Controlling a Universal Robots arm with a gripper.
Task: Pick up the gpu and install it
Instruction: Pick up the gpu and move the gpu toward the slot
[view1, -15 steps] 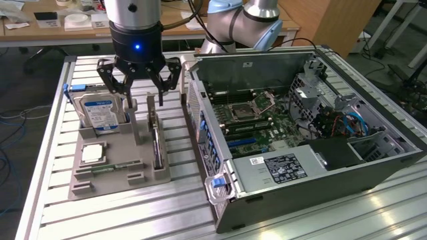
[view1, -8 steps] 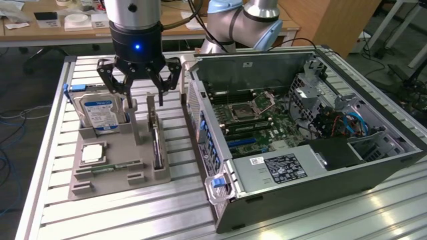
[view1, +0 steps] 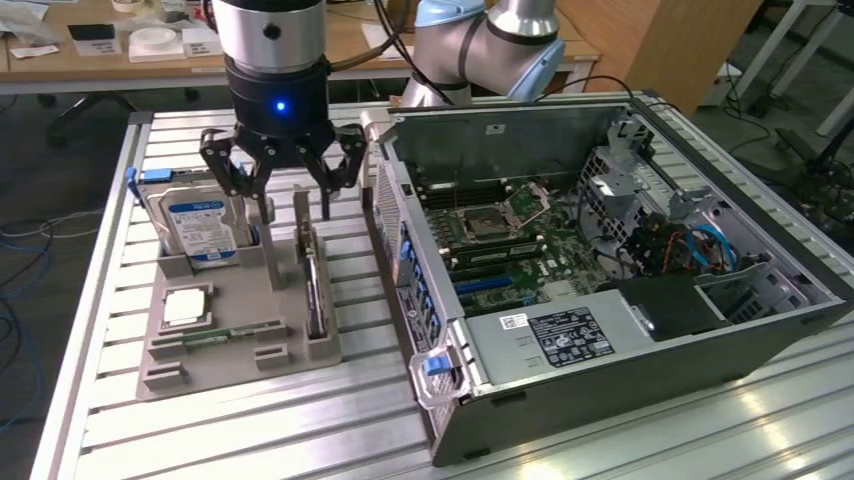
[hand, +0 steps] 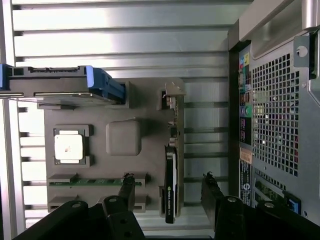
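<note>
The graphics card (view1: 312, 285) stands on edge in a slot of the grey tray (view1: 220, 378). Its long axis runs alongside the open computer case (view1: 627, 365), with the bracket end toward the hard drive (view1: 200, 225). The gripper (view1: 287, 188) hangs just above the card, fingers spread wide and grasping nothing. Tray and case sit on a slatted metal table (view1: 240, 440), with a wooden desk (view1: 334, 45) behind.

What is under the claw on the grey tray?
The thin dark gpu card with its silvery bracket stands on edge, slotted into the grey plastic tray, beneath the open black claw, not gripped. Its lower edge is hidden inside the tray.
</note>
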